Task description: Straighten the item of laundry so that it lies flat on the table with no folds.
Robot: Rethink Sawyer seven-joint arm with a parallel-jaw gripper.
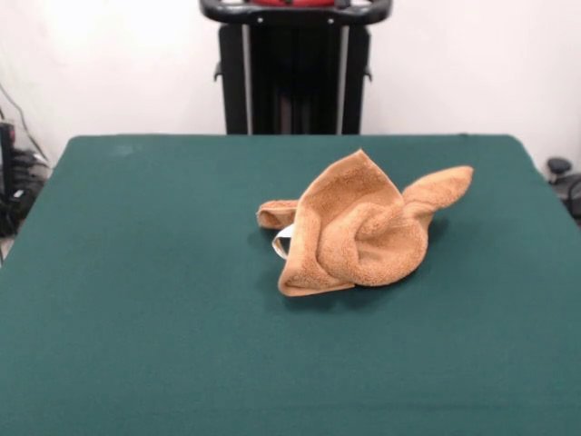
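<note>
The orange-tan terry towel (pixel 359 227) lies crumpled in a heap a little right of the middle of the dark green table (pixel 136 300). Its folds twist over one another. One corner sticks out toward the right and far side, another pokes out to the left. A small white tag (pixel 282 242) shows at the heap's left edge. The gripper is not in view; the arm is drawn back out of the picture.
The robot's black pedestal (pixel 295 68) stands behind the table's far edge at top centre. Cables and dark equipment (pixel 14 177) sit off the table's left side, and a dark object (pixel 565 177) off the right side.
</note>
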